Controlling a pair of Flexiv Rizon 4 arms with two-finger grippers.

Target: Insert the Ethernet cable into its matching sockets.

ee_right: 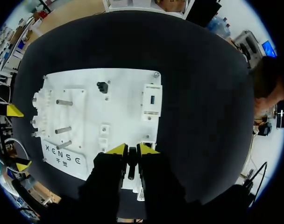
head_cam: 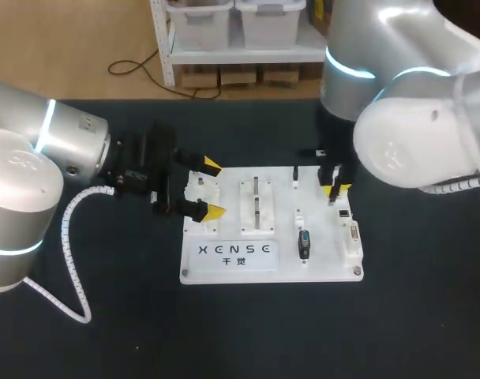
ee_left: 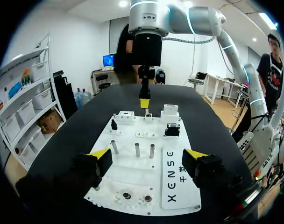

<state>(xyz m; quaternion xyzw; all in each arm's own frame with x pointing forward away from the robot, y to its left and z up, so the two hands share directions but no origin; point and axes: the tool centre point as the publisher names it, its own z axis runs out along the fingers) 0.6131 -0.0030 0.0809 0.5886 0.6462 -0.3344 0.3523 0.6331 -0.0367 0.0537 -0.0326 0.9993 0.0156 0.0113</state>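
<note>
The work looks to be at its first insertion, with nothing yet shown to be finished. The right hand [ee_right: 131, 149] is clenched on a small dark piece that I take to be the plug end of the cable [ee_right: 131, 165]. No trailing length of it shows in any view. The hand hangs over the right part of the white board [head_cam: 283, 264], close above the white socket blocks [head_cam: 351, 237] along that edge. The plug looks to be just over the board's surface, not down in an opening, though the fingers hide the tip, so I cannot tell whether it touches. A dark plug [head_cam: 304, 243] with a blue spot already stands in a small block near the board's middle, on the right hand's side of the posts [head_cam: 256, 201]. Whether it is the cable's other end or some other connector cannot be told. The left hand [head_cam: 213, 188] is released, its fingers spread wide and holding nothing. It sits at the board's left edge, low over the tabletop [head_cam: 429, 316] and well apart from the cable. By my reading, what is left is to line the held plug up with its socket and press it home. If the standing plug is not part of this cable, the far end must be seated too.
</note>
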